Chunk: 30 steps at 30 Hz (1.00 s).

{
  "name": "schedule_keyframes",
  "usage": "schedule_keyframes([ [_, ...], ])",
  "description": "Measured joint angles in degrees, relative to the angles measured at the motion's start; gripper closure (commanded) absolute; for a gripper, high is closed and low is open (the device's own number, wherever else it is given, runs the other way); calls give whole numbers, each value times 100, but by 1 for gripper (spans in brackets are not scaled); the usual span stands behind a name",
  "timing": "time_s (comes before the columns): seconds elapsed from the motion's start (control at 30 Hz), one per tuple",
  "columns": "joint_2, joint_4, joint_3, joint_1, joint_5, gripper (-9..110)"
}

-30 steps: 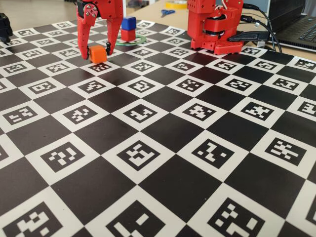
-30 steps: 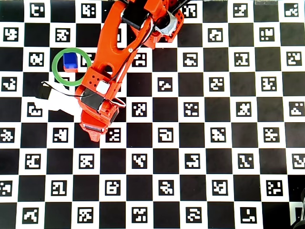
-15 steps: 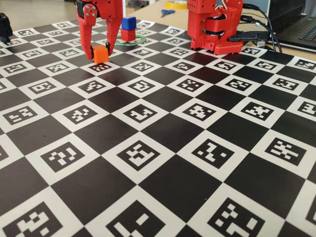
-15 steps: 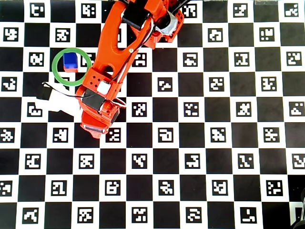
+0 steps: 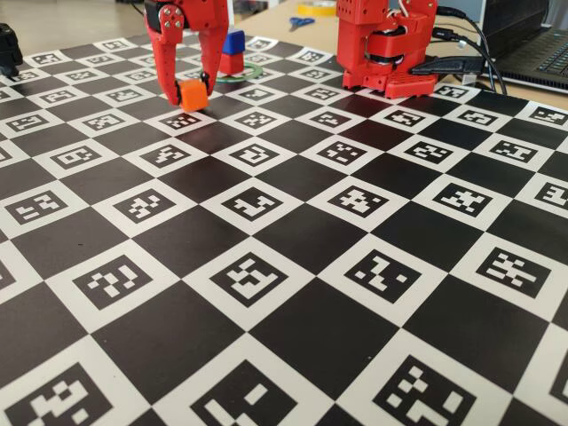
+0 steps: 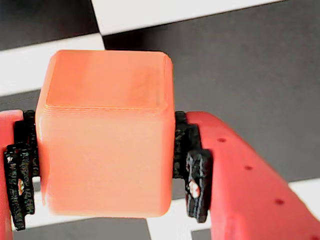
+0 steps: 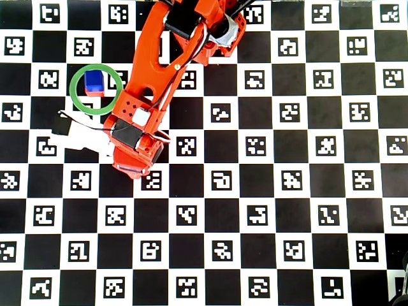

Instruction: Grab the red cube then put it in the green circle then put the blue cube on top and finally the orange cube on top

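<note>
My red gripper [image 5: 191, 89] hangs fingers-down at the back left of the checkered board and is shut on the orange cube [image 5: 192, 94]. In the wrist view the orange cube [image 6: 105, 145] fills the space between the black pads [image 6: 197, 180] of the gripper [image 6: 107, 187]. I cannot tell whether the cube touches the board. Behind it to the right, the blue cube [image 5: 233, 42] sits on the red cube [image 5: 232, 63] inside the green circle [image 5: 255, 71]. In the overhead view the blue cube [image 7: 94, 79] lies in the green circle [image 7: 72, 89]; the arm hides the orange cube.
The arm's red base [image 5: 386, 49] stands at the back of the marker board [image 5: 284, 266]. Cables and a laptop [image 5: 532, 35] lie at the back right, scissors [image 5: 302, 22] on the table behind. A black object [image 5: 7, 49] sits at the far left edge.
</note>
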<state>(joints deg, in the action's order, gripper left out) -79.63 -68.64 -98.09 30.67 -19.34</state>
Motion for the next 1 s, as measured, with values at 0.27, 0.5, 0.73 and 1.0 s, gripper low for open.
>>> schedule_keyframes([
  [0.27, -571, -624, 0, 149, -316, 87],
  [0.5, -1072, -1301, 158, 343, -606, 87],
  [0.73, -1556, -1934, 501, 598, -958, 87],
  [1.0, -1969, -2628, 826, 1046, -1468, 88],
])
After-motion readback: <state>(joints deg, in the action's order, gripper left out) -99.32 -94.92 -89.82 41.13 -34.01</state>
